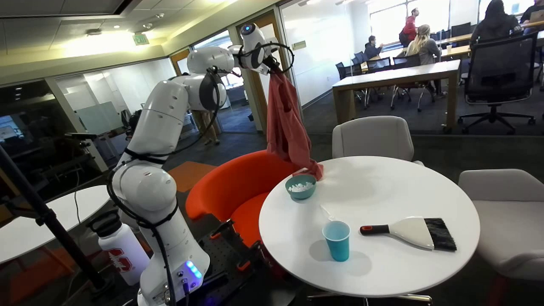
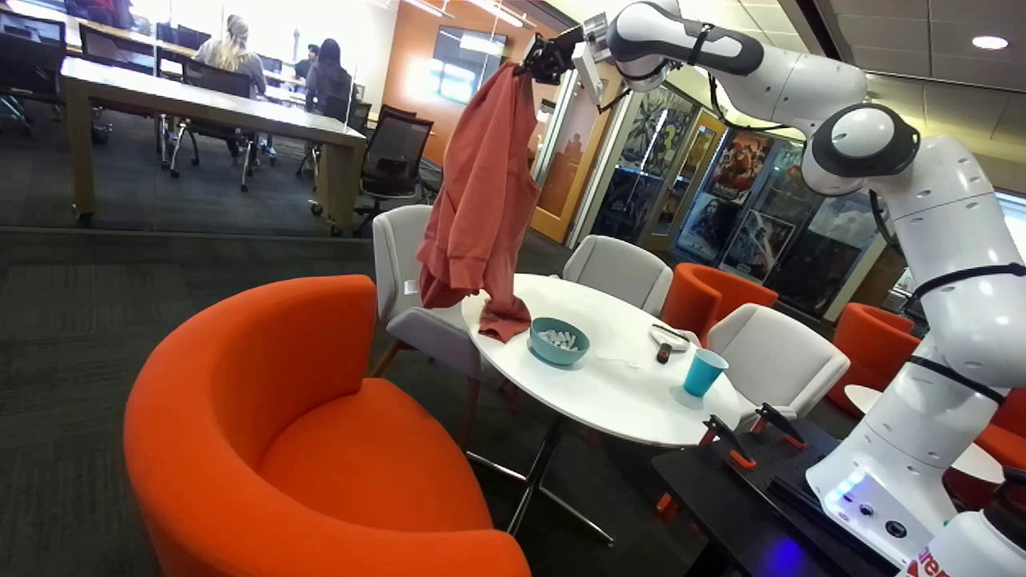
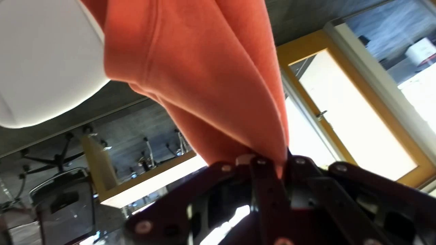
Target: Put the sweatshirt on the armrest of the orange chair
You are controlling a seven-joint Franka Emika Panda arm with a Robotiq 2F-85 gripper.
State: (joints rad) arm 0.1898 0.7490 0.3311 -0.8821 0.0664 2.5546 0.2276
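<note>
Up high: While the white, jointed robot arm (image 1: 159, 112) stood extended well above the furniture, the black, two-fingered gripper (image 3: 281, 163) at its end held up a soft, coral-red fabric sweatshirt (image 2: 481, 176).
Fingers (image 3: 264, 180): They were pinching the gathered upper end of the sweatshirt, which narrowed between them in the wrist view.
Sweatshirt's hang: It fell in long folds, and its lowest end came down at the edge of the round, white tabletop (image 1: 382, 182), just beside a round, teal bowl (image 1: 301, 196); that end touched the tabletop.
Orange seat: A bright orange, curved, upholstered armchair (image 2: 216, 409) stood near the table, and in an exterior view the sweatshirt hung in the air, apart from its padded armrest (image 2: 433, 553).
Bowl's contents: Small white pieces (image 1: 301, 187) lay inside.
Also on the tabletop: A blue, tapered cup (image 1: 338, 248) stood upright near a flat hand brush (image 1: 410, 233) with an off-white head, black bristles and a black-and-red handle.
Grey seats: Light grey, upholstered chairs (image 1: 374, 138) stood around the table.
Arm's base: Small blue lights (image 1: 193, 269) glowed there, and a white bottle (image 1: 125, 248) with a black lid stood beside it.
</note>
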